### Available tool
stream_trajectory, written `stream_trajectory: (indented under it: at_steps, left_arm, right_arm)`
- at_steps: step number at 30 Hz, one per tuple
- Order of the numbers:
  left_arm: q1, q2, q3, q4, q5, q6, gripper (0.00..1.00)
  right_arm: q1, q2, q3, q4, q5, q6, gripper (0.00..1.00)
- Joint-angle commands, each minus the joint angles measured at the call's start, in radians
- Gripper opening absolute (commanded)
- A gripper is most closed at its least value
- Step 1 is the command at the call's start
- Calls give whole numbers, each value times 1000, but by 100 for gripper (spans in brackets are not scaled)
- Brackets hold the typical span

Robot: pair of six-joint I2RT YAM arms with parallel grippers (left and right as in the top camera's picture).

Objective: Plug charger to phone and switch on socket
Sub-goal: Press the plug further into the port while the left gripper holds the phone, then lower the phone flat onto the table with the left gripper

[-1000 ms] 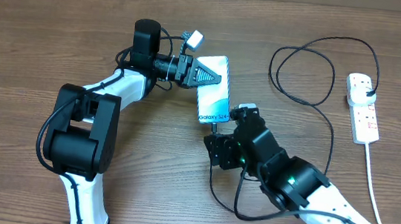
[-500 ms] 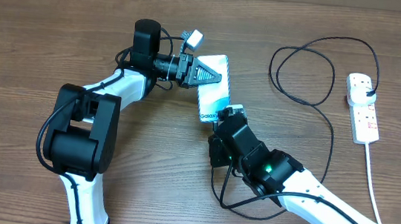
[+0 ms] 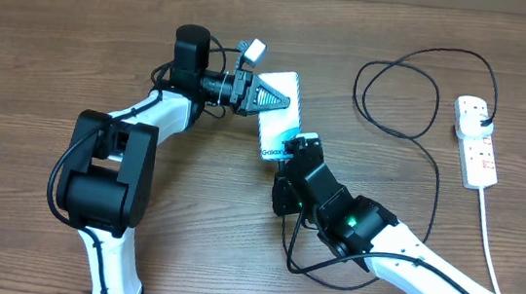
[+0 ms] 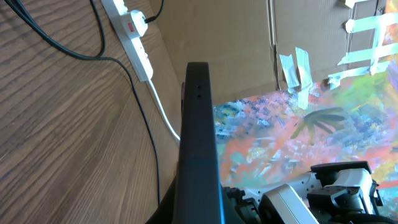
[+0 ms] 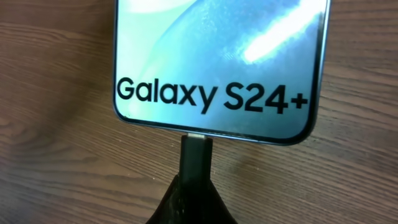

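Observation:
The phone [image 3: 282, 118] is held slanted above the wooden table, its cyan screen reading "Galaxy S24+" [image 5: 211, 96]. My left gripper [image 3: 266, 96] is shut on the phone's far end; the left wrist view shows the phone's dark edge [image 4: 198, 124] running out from the jaws. My right gripper [image 3: 294, 153] is shut on the charger's small plug tip [image 5: 195, 155], which touches the port in the phone's near edge. The charger's thin black cable [image 3: 411, 133] loops right to the white socket [image 3: 474, 140], where its black plug [image 3: 483, 113] sits.
The socket's thick white cord [image 3: 488, 239] runs toward the front right edge. Slack black cable curls beneath my right arm [image 3: 300, 259]. The left wrist view takes in a cardboard wall [image 4: 236, 50] and a colourful painted board [image 4: 311, 137] beyond the table.
My right gripper has moved up-left to the phone's near edge and shut on the charger's plug tip, which was already at the port. The left gripper and phone have stayed put.

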Motion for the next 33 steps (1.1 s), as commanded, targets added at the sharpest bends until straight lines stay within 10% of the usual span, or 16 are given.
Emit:
stream_trajectory:
  at_steps: [1,14,27,33]
  left_arm:
    - [-10,1,11,-3,72,7,4]
    - [-26,1,4,-58,72,31,4]
    - [-46,0,8,-18,-252,-175,4]
    - [-160,0,96,18,-454,-257,4]
  right_arm:
    - [3,-3,19,79,33,-37,4]
    - [1,-2,69,83,19,-75,5]
    - [-7,-127,124,-95,-110,-76,94]
    - [-61,-387,186,-339,-103,-76,100]
